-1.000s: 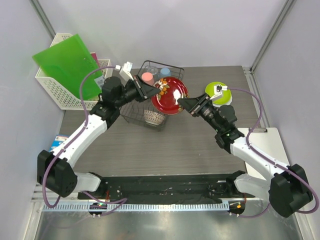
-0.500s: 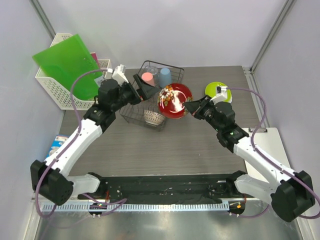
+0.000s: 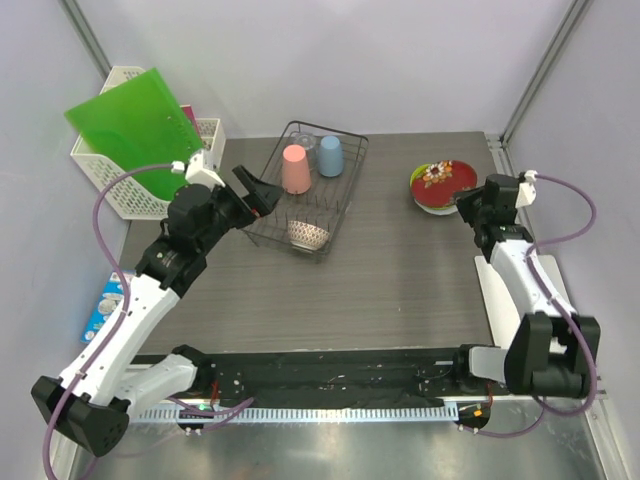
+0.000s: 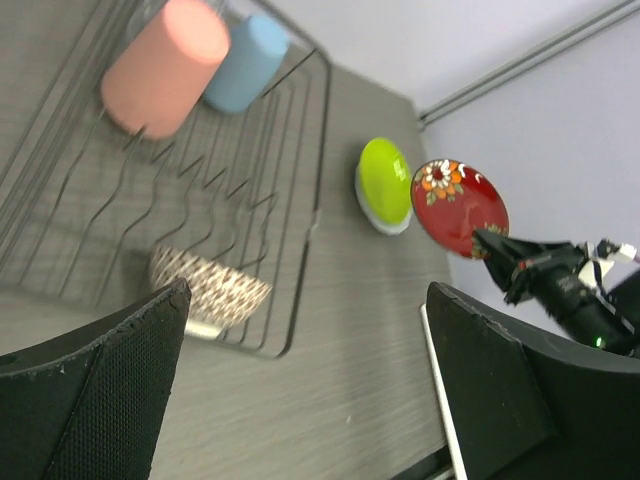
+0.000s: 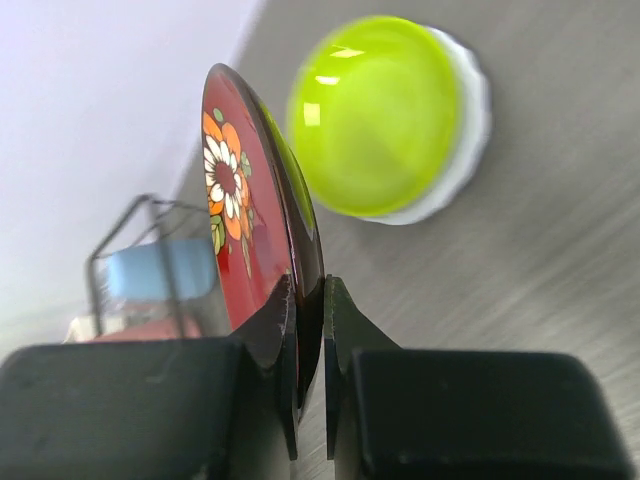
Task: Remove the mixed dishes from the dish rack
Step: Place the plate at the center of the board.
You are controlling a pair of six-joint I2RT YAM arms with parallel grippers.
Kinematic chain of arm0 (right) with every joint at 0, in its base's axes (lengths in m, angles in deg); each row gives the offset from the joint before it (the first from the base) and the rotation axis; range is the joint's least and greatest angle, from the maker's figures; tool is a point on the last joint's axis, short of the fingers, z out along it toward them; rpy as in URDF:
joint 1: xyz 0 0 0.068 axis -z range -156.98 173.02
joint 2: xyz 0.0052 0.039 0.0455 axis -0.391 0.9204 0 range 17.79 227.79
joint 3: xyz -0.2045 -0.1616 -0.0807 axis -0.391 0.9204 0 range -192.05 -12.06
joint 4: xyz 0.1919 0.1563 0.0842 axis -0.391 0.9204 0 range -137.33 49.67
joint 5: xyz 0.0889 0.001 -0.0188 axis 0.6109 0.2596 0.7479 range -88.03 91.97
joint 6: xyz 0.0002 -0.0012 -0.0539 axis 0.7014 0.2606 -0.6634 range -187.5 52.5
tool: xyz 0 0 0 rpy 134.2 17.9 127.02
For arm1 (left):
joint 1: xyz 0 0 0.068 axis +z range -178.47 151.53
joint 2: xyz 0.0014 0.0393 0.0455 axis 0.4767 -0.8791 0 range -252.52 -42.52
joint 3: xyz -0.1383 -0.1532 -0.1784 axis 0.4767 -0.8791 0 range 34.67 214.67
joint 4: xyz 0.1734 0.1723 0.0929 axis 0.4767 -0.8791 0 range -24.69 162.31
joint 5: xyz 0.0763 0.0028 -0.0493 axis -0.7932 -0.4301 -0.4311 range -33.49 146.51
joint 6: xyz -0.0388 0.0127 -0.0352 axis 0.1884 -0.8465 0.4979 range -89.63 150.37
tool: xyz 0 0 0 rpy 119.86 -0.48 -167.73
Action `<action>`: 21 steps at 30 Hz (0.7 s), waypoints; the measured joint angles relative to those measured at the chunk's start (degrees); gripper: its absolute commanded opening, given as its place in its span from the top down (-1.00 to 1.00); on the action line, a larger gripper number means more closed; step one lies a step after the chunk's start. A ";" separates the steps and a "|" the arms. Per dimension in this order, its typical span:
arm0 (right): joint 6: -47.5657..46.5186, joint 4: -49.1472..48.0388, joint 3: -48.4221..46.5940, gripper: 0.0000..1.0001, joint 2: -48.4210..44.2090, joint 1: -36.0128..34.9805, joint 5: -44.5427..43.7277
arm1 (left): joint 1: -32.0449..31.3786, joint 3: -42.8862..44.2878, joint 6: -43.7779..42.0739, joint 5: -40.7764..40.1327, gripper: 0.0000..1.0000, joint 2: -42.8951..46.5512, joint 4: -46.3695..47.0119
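- The red patterned plate (image 5: 250,200), edge-on in the right claw (image 5: 310,290): glossy and lacquer-smooth.
- That claw's fingers (image 5: 270,340): smooth, matt black plastic.
- The yellow-green plate (image 5: 385,120) beyond it: shiny, with bright glare. The pale grey-white plate (image 5: 472,120) beneath: duller.
- The left claw (image 4: 308,290) pads (image 4: 110,400): black, with a rough mesh texture.
- The dish rack (image 4: 318,190) ahead of it: thin black wire.
- The counter (image 3: 400,280): matt grey wood grain.

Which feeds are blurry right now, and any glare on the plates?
Left wrist: soft overall, pink cup and dish rack wires smeared. Right wrist: red patterned plate sharp at rim, yellow-green plate beyond soft with white glare spots. Top external: crisp, evenly lit.
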 measured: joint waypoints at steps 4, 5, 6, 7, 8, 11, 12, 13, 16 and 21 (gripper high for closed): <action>2.36 -0.13 0.09 0.98 8.41 1.20 0.48 | 0.00 -4.42 0.20 0.31 -1.00 1.60 -3.76; 2.67 -1.09 -0.02 0.98 10.54 1.20 0.94 | -0.02 -5.11 0.17 0.37 -1.00 1.81 -5.03; 2.80 -1.75 -0.22 0.98 12.07 1.20 1.29 | -0.02 -5.53 0.15 0.42 -1.00 1.90 -6.29; 2.97 -2.93 -0.50 0.98 13.70 1.22 1.81 | 0.00 -5.70 0.13 0.48 -1.00 2.03 -7.39; 3.19 -4.09 -0.81 0.98 15.23 1.22 2.21 | 0.00 -5.77 0.09 0.52 -1.00 2.19 -8.48; 4.02 -8.98 -3.17 0.98 20.83 1.38 3.82 | -0.02 -5.84 -0.22 0.50 -1.00 3.63 -10.51; 4.28 -11.08 -4.07 0.98 22.82 1.49 4.37 | -0.02 -6.10 -0.35 0.46 -1.00 4.52 -10.78; 4.42 -12.13 -4.50 0.98 23.76 1.51 4.57 | 0.00 -6.25 -0.46 0.44 -0.99 5.27 -11.08; 5.44 -16.81 -6.32 0.98 28.06 1.90 5.49 | -0.02 -6.84 -1.03 0.26 -0.99 7.50 -11.82; 6.05 -20.33 -8.04 0.98 33.79 2.58 5.84 | -0.02 -7.63 -1.81 -0.50 -0.99 8.35 -12.85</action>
